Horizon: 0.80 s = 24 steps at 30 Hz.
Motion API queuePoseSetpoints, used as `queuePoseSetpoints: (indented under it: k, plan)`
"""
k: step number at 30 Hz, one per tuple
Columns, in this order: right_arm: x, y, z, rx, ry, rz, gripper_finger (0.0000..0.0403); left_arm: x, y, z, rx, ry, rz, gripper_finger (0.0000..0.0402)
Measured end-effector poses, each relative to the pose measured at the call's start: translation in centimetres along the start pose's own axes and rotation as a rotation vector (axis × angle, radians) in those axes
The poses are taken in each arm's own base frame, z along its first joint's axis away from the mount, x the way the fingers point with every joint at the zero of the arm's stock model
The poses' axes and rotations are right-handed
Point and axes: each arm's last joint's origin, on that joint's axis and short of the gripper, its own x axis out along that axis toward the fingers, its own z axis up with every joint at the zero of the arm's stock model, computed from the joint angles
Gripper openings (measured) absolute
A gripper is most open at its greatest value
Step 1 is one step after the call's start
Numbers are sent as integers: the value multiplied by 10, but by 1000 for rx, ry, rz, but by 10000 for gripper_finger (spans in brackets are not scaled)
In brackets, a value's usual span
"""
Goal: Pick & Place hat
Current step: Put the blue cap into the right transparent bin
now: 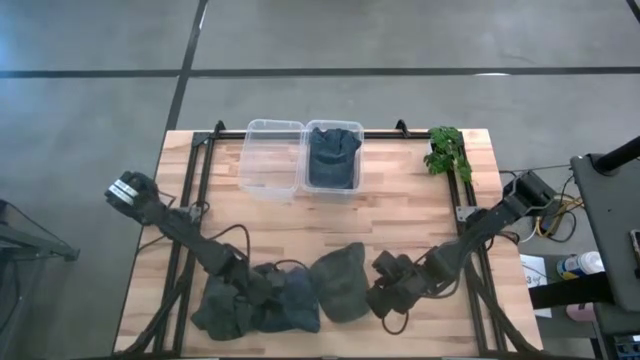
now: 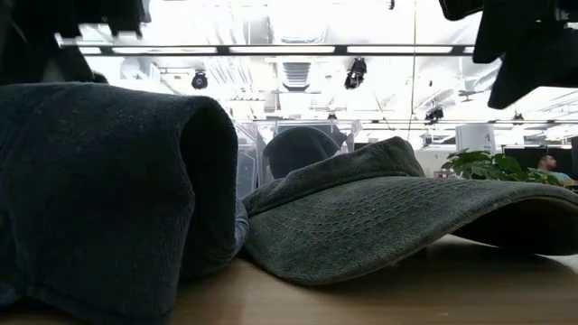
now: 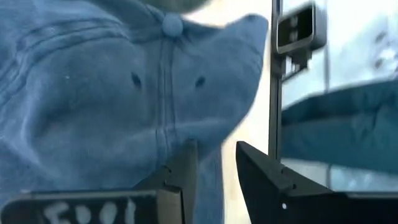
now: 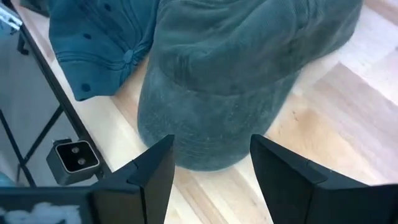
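Note:
Three hats lie along the table's near edge: a dark grey hat [image 1: 222, 308], a blue hat [image 1: 292, 300] [image 3: 112, 93] [image 2: 108, 199] and an olive cap [image 1: 343, 280] [image 4: 236, 74] [image 2: 388, 217] resting on its brim. My left gripper [image 1: 268, 285] [image 3: 214, 174] sits low over the blue hat with its fingers close together, and the hat's cloth edge reaches between them. My right gripper [image 1: 385, 298] [image 4: 211, 168] hovers open just off the olive cap's brim, on the table's right. Another dark blue hat [image 1: 333, 155] lies in the right clear bin. My left gripper has one finger [image 3: 183, 171] against the blue hat's lower cloth edge [image 3: 208, 155], below the crown button. A strip of table shows between the cloth and the other finger, so I cannot tell whether it is pinched. The hat lies on the table.
Two clear bins stand at the far edge; the left bin [image 1: 272, 155] holds nothing that I can see, and the right bin [image 1: 350, 185] holds the dark blue hat. A green plant [image 1: 447, 150] [image 2: 492, 167] stands at the far right corner. Bare wood lies mid-table. A person [image 2: 546, 162] is far behind.

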Motion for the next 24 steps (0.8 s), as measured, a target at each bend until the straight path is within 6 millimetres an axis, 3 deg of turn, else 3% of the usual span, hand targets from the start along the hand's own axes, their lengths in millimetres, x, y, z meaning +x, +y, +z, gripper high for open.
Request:
queuePoseSetpoints:
  k: [8,15,19,24]
  plan:
    - [-4,2,-15,64,24,13,203,5,22,2,-41,-291,82,106]
    - [-9,0,-26,136,-55,-11,203,2,39,41,-58,-602,80,106]
    - [-9,-1,-28,162,-52,-13,203,-2,42,57,11,-471,93,106]
    - [-10,0,-29,168,-44,-9,203,-16,32,52,182,-84,241,106]
